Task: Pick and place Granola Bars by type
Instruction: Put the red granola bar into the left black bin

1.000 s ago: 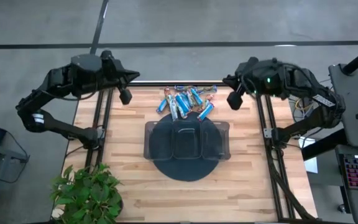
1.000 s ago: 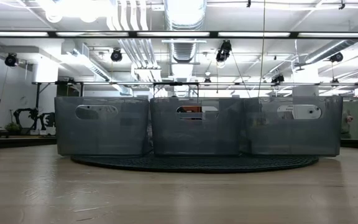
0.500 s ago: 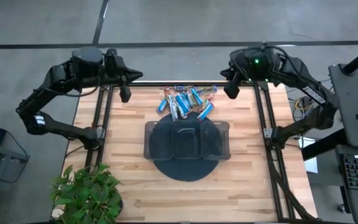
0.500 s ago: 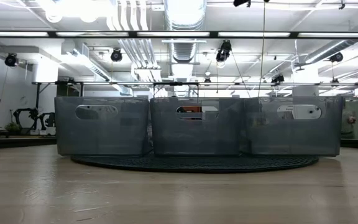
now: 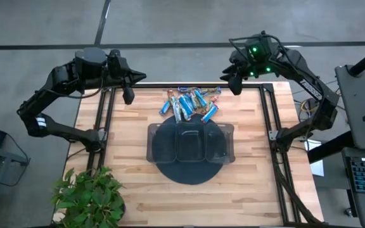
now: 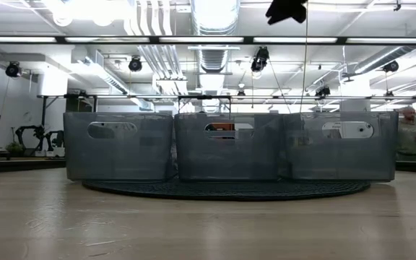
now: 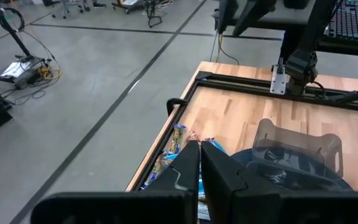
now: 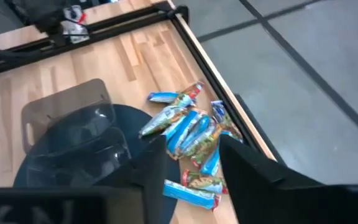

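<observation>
Overhead: shiny foil-wrapped Granola Bars, blue and reddish, lie heaped at the wooden tabletop's far edge, behind the dark three-compartment tray. Left wrist view: my left gripper is pinched closed. Right wrist view: my right gripper gapes apart above the heap.

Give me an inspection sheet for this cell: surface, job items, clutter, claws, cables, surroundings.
Surface: wooden table, bare around the tray.
Job's things: granola bars piled at the table's far edge; three-compartment tray on a round dark mat, compartments look empty.
Clutter: potted plant at the near left corner.
Claws: left claw shut, raised at the far left; right claw open, raised right of the pile, holding nothing.
Cables: wires by the right arm's base.
Surroundings: person in the background.
</observation>
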`<state>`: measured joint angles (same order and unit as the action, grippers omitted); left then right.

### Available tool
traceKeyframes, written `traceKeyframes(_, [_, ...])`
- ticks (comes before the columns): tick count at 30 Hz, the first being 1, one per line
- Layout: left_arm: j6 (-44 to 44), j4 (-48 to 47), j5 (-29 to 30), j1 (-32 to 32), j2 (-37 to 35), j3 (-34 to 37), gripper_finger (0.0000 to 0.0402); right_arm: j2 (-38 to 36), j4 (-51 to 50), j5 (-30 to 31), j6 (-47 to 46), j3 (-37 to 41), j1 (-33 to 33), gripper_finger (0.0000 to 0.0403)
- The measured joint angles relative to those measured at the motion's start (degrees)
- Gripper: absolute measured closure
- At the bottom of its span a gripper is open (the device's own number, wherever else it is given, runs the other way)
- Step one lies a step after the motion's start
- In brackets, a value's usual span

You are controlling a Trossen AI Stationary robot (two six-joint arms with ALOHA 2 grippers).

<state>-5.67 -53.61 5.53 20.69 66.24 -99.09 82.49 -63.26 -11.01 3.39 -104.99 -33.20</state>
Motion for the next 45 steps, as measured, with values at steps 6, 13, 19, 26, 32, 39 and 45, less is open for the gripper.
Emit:
traceKeyframes(6, [0.0,0.0,0.1,0.0,0.0,0.0,0.0402,2.8,-2.3,0.0,1.6,0.0,-1.0,0.0183])
traceKeyframes(13, [0.1,-0.7,0.1,0.0,0.0,0.0,0.0402,5.5,-7.7,-2.2,8.0,0.0,-1.0,0.0138])
traceKeyframes(19, [1.0,-2.4,0.1,0.0,0.0,0.0,0.0402,4.5,-10.1,-12.1,14.1,0.0,-3.0,0.0136])
traceKeyframes(26, [1.3,-2.7,0.1,0.0,0.0,0.0,0.0402,0.6,-9.6,-16.3,22.6,0.1,-7.7,0.0153])
traceKeyframes(32, [1.3,-2.7,0.1,0.0,0.0,0.0,0.0402,-1.3,-9.4,-16.2,23.8,0.5,-10.2,0.0161])
traceKeyframes(39, [1.4,-2.5,0.1,0.0,0.0,0.0,0.0402,-1.0,-10.0,-10.0,22.0,1.1,-10.5,0.0163])
traceKeyframes(45, [1.4,-2.5,0.1,0.0,0.0,0.0,0.0402,-1.0,-9.4,-6.9,10.4,3.2,-10.5,0.0166])
